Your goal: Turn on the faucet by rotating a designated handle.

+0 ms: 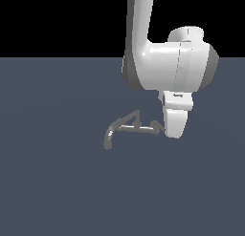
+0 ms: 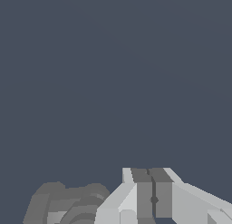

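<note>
Exterior view. We see the faucet (image 1: 125,128) near the middle of the dark table (image 1: 52,182), its curved spout turned down toward the exterior view's left and a triangular strut rising above its straight bar. The handle (image 1: 156,124), a short stub, sits at the end of the bar toward the exterior view's right. The white arm descends from above, its wrist bent so that the tool (image 1: 173,134) hangs just beside the handle, apparently touching it; we judge this placement lets a sideways push rotate the stub. We cannot tell the tool's opening here.

Wrist view. We see the two fingers (image 2: 144,193) drawn close together, only a thin dark slit between their pads, with nothing held. A grey rounded part of the faucet (image 2: 68,205) lies just beside them, outside the jaws, which suggests pushing rather than grasping.
</note>
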